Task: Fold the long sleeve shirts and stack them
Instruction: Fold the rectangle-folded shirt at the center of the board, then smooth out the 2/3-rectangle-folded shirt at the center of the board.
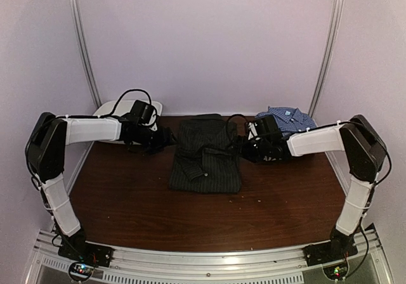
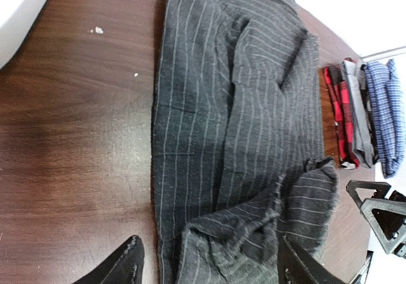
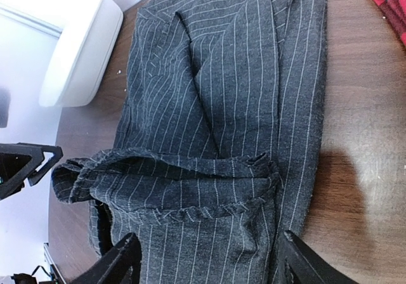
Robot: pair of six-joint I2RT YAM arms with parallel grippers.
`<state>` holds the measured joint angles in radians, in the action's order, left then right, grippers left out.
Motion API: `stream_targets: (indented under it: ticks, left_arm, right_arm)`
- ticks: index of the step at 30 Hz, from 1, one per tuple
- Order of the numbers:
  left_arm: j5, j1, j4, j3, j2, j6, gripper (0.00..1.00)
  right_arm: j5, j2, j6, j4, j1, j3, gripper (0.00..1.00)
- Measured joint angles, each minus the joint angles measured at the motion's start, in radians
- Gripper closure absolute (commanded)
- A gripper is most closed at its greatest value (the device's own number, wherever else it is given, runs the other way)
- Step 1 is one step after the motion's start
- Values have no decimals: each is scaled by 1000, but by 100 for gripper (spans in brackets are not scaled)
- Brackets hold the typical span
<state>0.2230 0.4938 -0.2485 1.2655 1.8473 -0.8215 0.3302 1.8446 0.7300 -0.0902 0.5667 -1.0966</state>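
Note:
A black pinstriped long sleeve shirt (image 1: pixel 206 157) lies folded in the middle of the table, its sleeves rumpled on top (image 2: pixel 254 227) (image 3: pixel 190 189). My left gripper (image 1: pixel 163 138) hovers at the shirt's left edge. Its jaws are spread wide over the cloth (image 2: pixel 209 265) and nothing is pinched. At the shirt's right edge my right gripper (image 1: pixel 244 146) is open in the same way (image 3: pixel 209 262). A stack of folded shirts sits at the back right, blue checked (image 1: pixel 285 119) (image 2: pixel 384 116) over grey (image 2: pixel 356 113) and red-black (image 2: pixel 335 116) (image 3: pixel 390 2).
A white plastic tub (image 1: pixel 127 111) (image 3: pixel 82 49) stands at the back left corner. The brown table (image 1: pixel 127 201) shows bare wood in front of the shirt. White walls close in on three sides. Each wrist view catches the other gripper at its edge.

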Motion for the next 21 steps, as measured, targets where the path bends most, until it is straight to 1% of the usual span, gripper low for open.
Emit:
stream_targets:
  ticks: [3,4,5,7,10,11,12,14,17,19,21]
  left_arm:
    - [1,0,2,-23,-47,3,34]
    - [3,0,8,-37,-65,4,35]
    - [6,0,13,-55,-83,3,38]
    - [14,2,14,-86,-109,2,44]
    - [24,8,18,-122,-124,0,54]
    - [28,11,19,-134,-125,-6,57]
    - [31,14,21,-145,-126,-7,59]
    - [38,19,24,-163,-126,-10,63]
    - [51,26,30,-184,-126,-14,65]
    - [59,30,36,-193,-126,-17,67]
    - [69,33,38,-197,-126,-18,67]
  right_arm:
    - [-39,-31,-29,38,22,-10,39]
    - [-47,-37,-39,44,34,-15,43]
    - [-53,-42,-47,47,51,-20,50]
    - [-62,-44,-63,56,89,-32,58]
    - [-74,-36,-83,88,159,-60,74]
    - [-78,-26,-90,99,177,-75,77]
    - [-81,-10,-93,106,196,-96,79]
    - [-80,30,-106,120,220,-138,80]
    - [-90,119,-120,152,224,-221,82]
    - [-101,198,-134,191,215,-301,82]
    - [-110,272,-148,220,204,-375,79]
